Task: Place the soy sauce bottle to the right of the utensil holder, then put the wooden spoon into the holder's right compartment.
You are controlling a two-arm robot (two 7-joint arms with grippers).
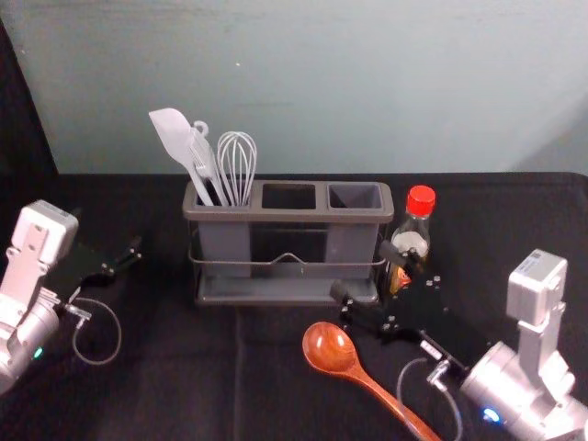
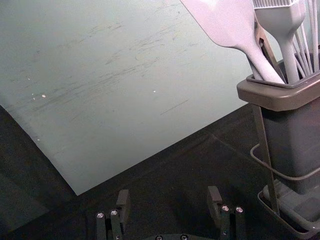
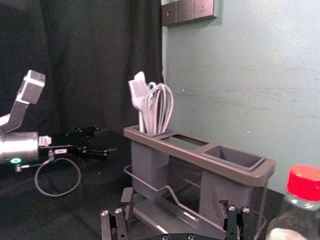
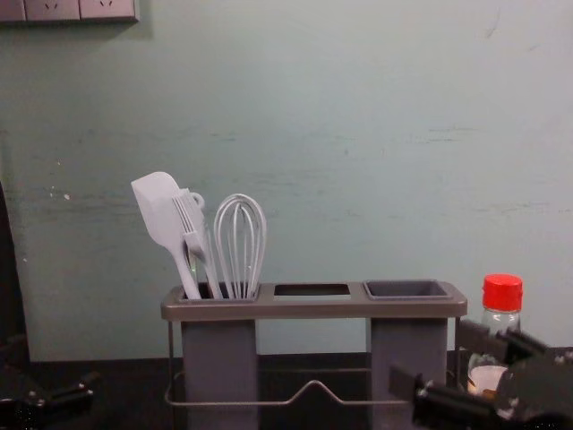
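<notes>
On a black cloth point(image 1: 175, 367): 1 utensil holder point(image 1: 287, 215), 1 wooden spoon point(image 1: 329, 348), 1 soy sauce bottle point(image 1: 420, 204).
At far left, the left gripper point(image 1: 108, 231) hangs apart from the holder, its 2 fingers spread. The holder has 3 compartments; its left one carries 1 spatula point(image 1: 172, 133), 1 whisk point(image 1: 237, 165) and at least 1 other utensil. The spoon lies in front of the holder, bowl toward it. The right gripper point(image 1: 370, 276) reaches in near the holder's front right, its 2 fingers spread and 1 partly covering the bottle in the head view. The bottle stands upright just right of the holder, red-capped; its label's writing is unreadable.
</notes>
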